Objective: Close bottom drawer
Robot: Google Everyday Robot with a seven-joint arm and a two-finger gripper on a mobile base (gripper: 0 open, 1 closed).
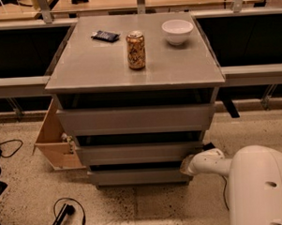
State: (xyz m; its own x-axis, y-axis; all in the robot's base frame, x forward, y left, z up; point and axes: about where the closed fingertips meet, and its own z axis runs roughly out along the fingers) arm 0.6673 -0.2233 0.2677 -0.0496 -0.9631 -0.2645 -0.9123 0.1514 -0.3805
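Camera view: hand (187, 167) at the bottom drawer (136, 176) front's right end; I cannot tell its grip state. Stiff, handleless panel, probably slides easily: push the flat front.

Tool (187, 167) at bottom drawer (134, 176) (right end).
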